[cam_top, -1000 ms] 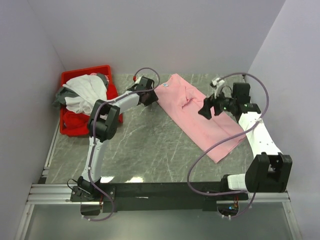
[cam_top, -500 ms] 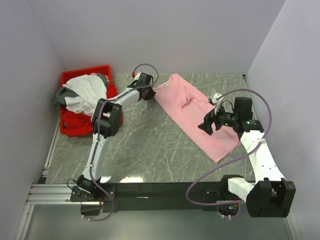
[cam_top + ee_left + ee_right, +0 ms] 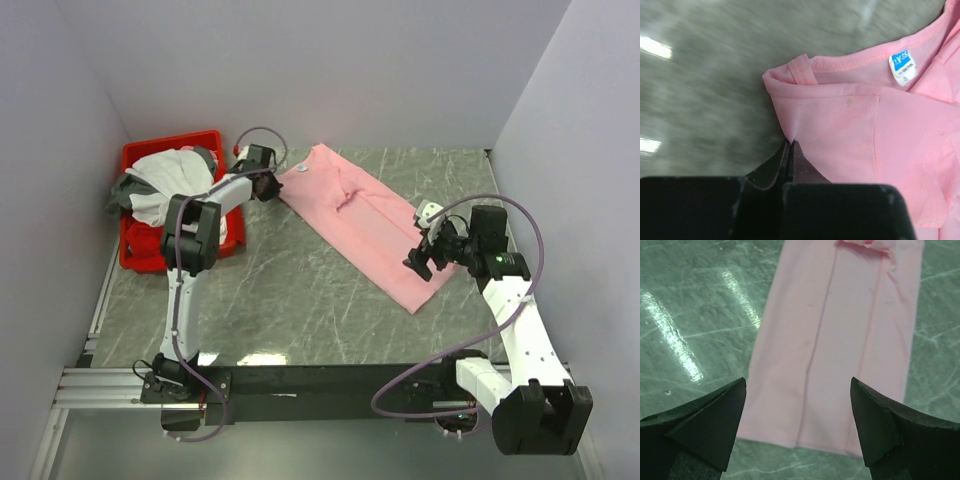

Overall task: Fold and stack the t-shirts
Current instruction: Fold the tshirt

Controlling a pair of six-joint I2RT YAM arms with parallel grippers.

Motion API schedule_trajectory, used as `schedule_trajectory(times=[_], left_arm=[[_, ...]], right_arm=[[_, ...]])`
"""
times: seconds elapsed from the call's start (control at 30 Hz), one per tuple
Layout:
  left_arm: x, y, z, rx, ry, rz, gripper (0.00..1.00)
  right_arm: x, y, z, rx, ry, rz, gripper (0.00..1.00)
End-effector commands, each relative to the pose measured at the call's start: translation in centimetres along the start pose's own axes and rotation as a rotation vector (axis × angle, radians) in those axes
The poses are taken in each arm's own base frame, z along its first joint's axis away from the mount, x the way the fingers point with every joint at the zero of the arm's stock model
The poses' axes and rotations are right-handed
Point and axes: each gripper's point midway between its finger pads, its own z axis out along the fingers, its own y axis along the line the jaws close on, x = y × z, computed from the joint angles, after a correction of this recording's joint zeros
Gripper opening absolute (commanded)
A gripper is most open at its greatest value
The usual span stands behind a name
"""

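The pink t-shirt lies folded into a long strip, running slantwise across the middle of the worktop, collar end toward the far left and hem end toward the near right. The left jaws are pressed together on the cloth at the shirt's shoulder corner, just beside the collar seam and the small blue neck label; the fabric lies flat where they pinch. The right jaws stand wide apart above the hem end, holding nothing, and the hem's straight edge lies between the two dark fingers in the wrist view. Bare stone shows along both long sides of the strip, with the widest stretch on the near left, between the shirt and the arm bases. The red bin sits in the far left corner against the wall, heaped with a white tee, a grey one and a red one. The left arm's elbow hangs over the bin's right edge. The right-hand wall stands close behind the right arm.
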Motion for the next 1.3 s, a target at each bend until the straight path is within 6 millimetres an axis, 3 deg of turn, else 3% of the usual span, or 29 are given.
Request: schedule_trajectory(times=[0.0, 0.1, 0.2, 0.23, 0.27, 0.33, 0.4, 0.53, 0.67, 0.73, 0.77, 0.83, 0.9, 1.07, 1.2, 1.27], left_arm=[[-1.4, 4.7, -1.2, -0.13, 0.017, 0.054, 0.0], [-2.5, 4.7, -1.4, -0.113, 0.031, 0.07, 0.02], [-3.4, 2.7, -2.6, -0.037, 0.037, 0.105, 0.23], [-3.7, 1.9, -3.2, -0.002, 0.032, 0.111, 0.36], [-5.2, 0.1, -4.8, 0.064, -0.011, 0.113, 0.41], [-5.6, -1.4, -6.5, 0.14, -0.023, 0.132, 0.52], [-7.1, -3.7, -9.7, 0.235, -0.066, 0.146, 0.56], [-9.4, -5.9, -15.3, 0.331, -0.154, 0.184, 0.59], [-11.3, -4.8, -22.5, 0.335, -0.32, 0.225, 0.68], [-11.5, -3.8, -24.6, 0.329, -0.363, 0.254, 0.74], [-11.4, -2.6, -26.3, 0.306, -0.396, 0.253, 0.76], [-11.0, -1.5, -27.9, 0.316, -0.412, 0.254, 0.76], [-9.6, -0.2, -29.6, 0.328, -0.417, 0.256, 0.76], [-6.3, 2.2, -32.6, 0.376, -0.412, 0.253, 0.76], [-3.9, 2.7, -34.0, 0.439, -0.377, 0.27, 0.77], [-3.0, 2.7, -34.7, 0.472, -0.36, 0.282, 0.77]], right_arm=[[-0.5, -0.8, -0.6, 0.042, -0.007, -0.118, 0.91], [0.2, -0.7, 0.4, 0.024, -0.015, -0.111, 0.91], [3.0, 1.9, 1.6, -0.154, 0.07, -0.117, 0.89], [3.5, 2.6, 2.1, -0.192, 0.107, -0.115, 0.89], [4.4, 3.8, 2.9, -0.221, 0.191, -0.116, 0.88], [6.3, 5.0, 4.3, -0.211, 0.272, -0.111, 0.88], [8.0, 6.1, 5.5, -0.13, 0.353, -0.149, 0.88], [9.4, 7.0, 6.6, -0.008, 0.431, -0.189, 0.86], [10.5, 7.1, 7.4, 0.07, 0.471, -0.242, 0.86], [10.1, 6.6, 7.8, 0.111, 0.477, -0.262, 0.83], [10.3, 6.5, 8.0, 0.12, 0.489, -0.263, 0.82], [10.0, 6.1, 8.4, 0.15, 0.484, -0.267, 0.81], [10.3, 6.4, 8.8, 0.138, 0.501, -0.265, 0.78], [11.9, 7.5, 9.0, 0.077, 0.57, -0.267, 0.51], [12.5, 8.9, 8.9, 0.007, 0.599, -0.276, 0.35], [12.8, 9.6, 8.8, -0.031, 0.617, -0.279, 0.19]])
